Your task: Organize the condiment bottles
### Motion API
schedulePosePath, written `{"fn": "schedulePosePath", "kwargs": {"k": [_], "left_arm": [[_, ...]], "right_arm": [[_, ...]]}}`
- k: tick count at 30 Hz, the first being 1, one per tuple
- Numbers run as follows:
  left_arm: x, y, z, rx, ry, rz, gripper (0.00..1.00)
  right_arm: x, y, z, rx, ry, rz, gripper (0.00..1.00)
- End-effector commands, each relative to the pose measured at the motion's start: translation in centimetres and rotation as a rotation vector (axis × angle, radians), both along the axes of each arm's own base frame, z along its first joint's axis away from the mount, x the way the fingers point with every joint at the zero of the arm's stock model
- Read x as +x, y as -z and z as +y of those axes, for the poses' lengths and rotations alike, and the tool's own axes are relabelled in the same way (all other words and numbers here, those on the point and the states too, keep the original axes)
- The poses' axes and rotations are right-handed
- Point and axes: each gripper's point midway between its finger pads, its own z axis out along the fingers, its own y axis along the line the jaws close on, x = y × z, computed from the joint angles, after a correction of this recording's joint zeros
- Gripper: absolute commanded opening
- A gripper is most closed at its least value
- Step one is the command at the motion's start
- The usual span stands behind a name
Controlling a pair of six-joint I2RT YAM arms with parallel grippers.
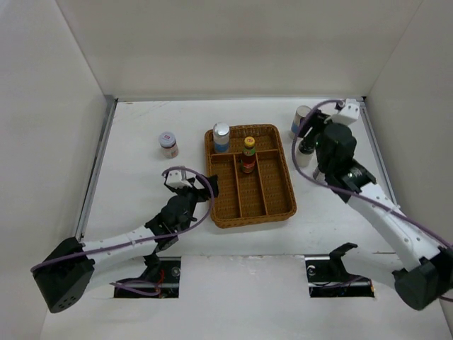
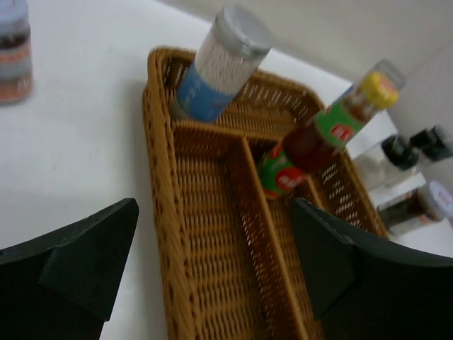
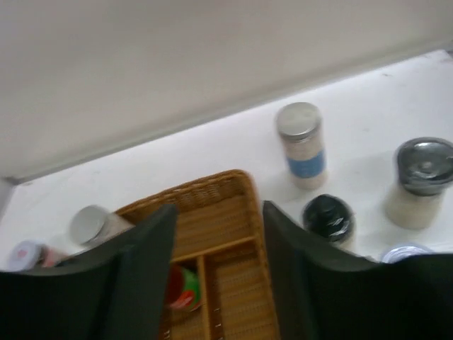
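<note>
Filling the wicker tray (image 1: 251, 221) looks to be the step in hand: two of the condiment bottles are in it and the others stand out on the worktop (image 1: 127, 191). The tray lies mid-worktop, nearer the far edge. The left hand (image 2: 216, 234) is just beside the tray's left rim, jaws wide and empty. The right hand (image 3: 219, 212) is near the far right corner, jaws partly apart with nothing between them. A blue-banded jar (image 1: 221, 137) stands in the tray's far left corner, and the yellow-capped sauce bottle (image 1: 248, 156) at the far end of the middle slot. A red-marked jar (image 1: 168, 144) stands alone left of the tray. A second blue-banded jar (image 3: 301, 145), a black-capped bottle (image 3: 327, 216) and a grey-capped jar (image 3: 423, 170) cluster by the far right corner. Next, I judge, the right hand must close squarely on the second blue-banded jar without tipping the neighbours.
</note>
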Motion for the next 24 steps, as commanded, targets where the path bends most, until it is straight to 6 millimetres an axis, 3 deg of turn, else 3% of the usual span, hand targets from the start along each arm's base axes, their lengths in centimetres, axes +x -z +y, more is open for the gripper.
{"fn": "schedulePosePath", "kwargs": {"k": [1, 5, 7, 11, 15, 19, 24], "left_arm": [[-0.5, -2.7, -1.4, -0.181, 0.050, -0.082, 0.89], [0.1, -2.2, -2.1, -0.203, 0.080, -0.104, 0.89], [0.1, -1.5, -2.3, -0.199, 0.084, -0.099, 0.90], [0.3, 0.0, -2.2, -0.174, 0.073, -0.076, 0.90], [0.6, 1.2, -2.2, -0.145, 0.058, -0.049, 0.90], [1.0, 1.6, -2.2, -0.135, 0.051, -0.045, 0.90], [1.4, 1.6, -1.7, -0.138, 0.038, -0.054, 0.90]], "right_arm": [[3.6, 1.4, -2.9, -0.079, 0.034, 0.113, 0.69], [9.1, 4.7, -3.6, -0.088, 0.004, 0.235, 0.95], [11.3, 6.2, -3.9, -0.098, -0.008, 0.278, 1.00], [15.9, 9.2, -3.7, -0.115, -0.051, 0.356, 1.00], [18.8, 11.1, -5.0, -0.148, -0.029, 0.400, 1.00], [21.1, 12.2, -6.1, -0.149, -0.013, 0.412, 1.00], [22.5, 13.6, -6.1, -0.160, -0.021, 0.440, 0.96]]}}
